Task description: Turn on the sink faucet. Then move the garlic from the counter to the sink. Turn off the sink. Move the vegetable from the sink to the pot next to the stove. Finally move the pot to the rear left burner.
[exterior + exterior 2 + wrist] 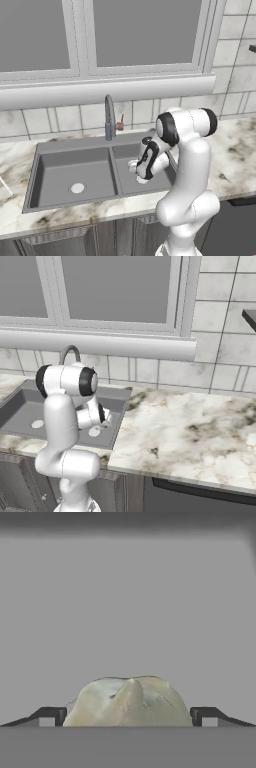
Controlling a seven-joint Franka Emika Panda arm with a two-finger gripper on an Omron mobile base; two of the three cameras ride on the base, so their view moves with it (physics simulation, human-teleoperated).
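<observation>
In the left base view, the arm reaches into the right basin of the sink [37, 167], centre frame, below the faucet [109, 117]. In the hand view, the garlic [129, 702] sits bottom centre between the hand's [129, 716] 2 spread fingertips [47, 716], on the grey basin floor.

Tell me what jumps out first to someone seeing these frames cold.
The white arm bends down into the right basin of the grey double sink, under the window. In the hand view a pale garlic bulb sits on the grey basin floor between the fingertips of the open gripper, one tip on each side. The curved faucet stands behind the divider, with no water visible.
</observation>
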